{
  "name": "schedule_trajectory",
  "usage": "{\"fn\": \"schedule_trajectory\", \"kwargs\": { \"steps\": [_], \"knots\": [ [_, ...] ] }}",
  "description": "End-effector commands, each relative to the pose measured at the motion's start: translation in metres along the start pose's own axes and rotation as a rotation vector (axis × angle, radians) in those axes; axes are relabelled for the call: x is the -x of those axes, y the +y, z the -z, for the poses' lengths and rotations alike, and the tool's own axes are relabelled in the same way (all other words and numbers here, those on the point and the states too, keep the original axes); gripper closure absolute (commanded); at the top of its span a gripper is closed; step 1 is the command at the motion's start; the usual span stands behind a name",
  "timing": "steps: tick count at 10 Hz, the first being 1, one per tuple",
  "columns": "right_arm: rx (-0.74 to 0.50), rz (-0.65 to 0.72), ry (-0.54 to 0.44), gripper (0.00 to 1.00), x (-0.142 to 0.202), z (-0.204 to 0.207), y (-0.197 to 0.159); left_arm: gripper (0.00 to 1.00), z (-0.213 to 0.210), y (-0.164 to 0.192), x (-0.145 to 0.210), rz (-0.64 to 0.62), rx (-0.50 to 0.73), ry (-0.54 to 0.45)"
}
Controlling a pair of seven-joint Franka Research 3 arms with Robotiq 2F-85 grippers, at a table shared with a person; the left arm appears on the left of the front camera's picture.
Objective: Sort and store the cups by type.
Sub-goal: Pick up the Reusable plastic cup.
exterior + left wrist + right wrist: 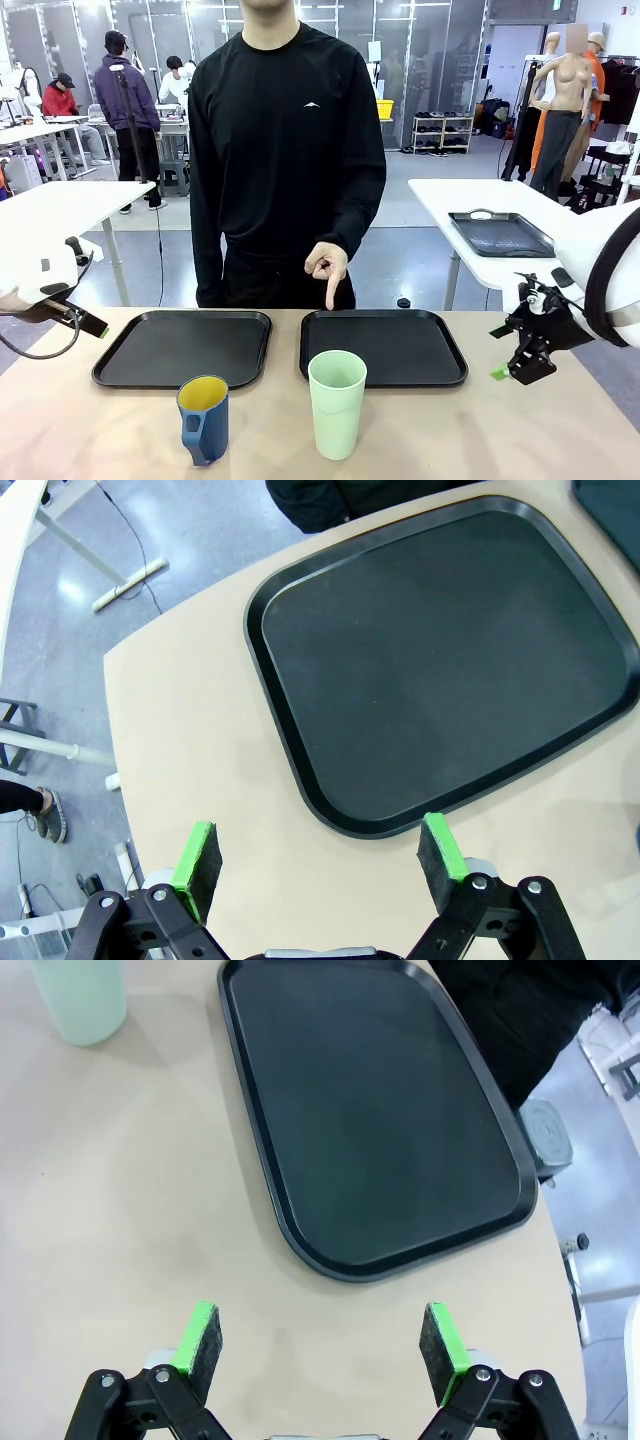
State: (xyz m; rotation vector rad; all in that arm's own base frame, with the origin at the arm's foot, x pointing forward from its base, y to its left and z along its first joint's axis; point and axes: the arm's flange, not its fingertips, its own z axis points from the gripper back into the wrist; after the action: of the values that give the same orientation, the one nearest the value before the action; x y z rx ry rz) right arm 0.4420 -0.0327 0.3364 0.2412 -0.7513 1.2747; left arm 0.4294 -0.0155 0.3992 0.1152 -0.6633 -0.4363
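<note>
A tall pale mint-green tumbler stands near the table's front, just before the right black tray. Its base shows as the tumbler at the top left of the right wrist view. A shorter blue mug with a yellow inside and a handle stands left of it, before the left black tray. My left gripper is open above the table's left end, beside the left tray. My right gripper is open over bare table near the right tray. Both hold nothing.
A person in black stands at the far side, one hand pointing a finger down at the right tray. Both trays are bare. Another table with a dark tray stands behind on the right.
</note>
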Motion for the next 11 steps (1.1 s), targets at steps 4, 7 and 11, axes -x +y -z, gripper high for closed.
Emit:
{"fn": "schedule_trajectory", "kwargs": {
  "steps": [4, 7, 11],
  "knots": [
    [-0.050, -0.048, -0.205, 0.00, 0.008, 0.027, -0.007, 0.00, 0.000, 0.001, 0.000, 0.005, -0.004, -0.001],
    [-0.130, -0.013, -0.354, 0.00, -0.005, 0.038, 0.001, 0.00, 0.000, 0.001, 0.000, 0.005, -0.004, -0.001],
    [-0.196, -0.011, -0.416, 0.00, -0.016, 0.043, 0.006, 0.00, 0.000, 0.001, 0.000, 0.005, -0.004, -0.001]
  ]
}}
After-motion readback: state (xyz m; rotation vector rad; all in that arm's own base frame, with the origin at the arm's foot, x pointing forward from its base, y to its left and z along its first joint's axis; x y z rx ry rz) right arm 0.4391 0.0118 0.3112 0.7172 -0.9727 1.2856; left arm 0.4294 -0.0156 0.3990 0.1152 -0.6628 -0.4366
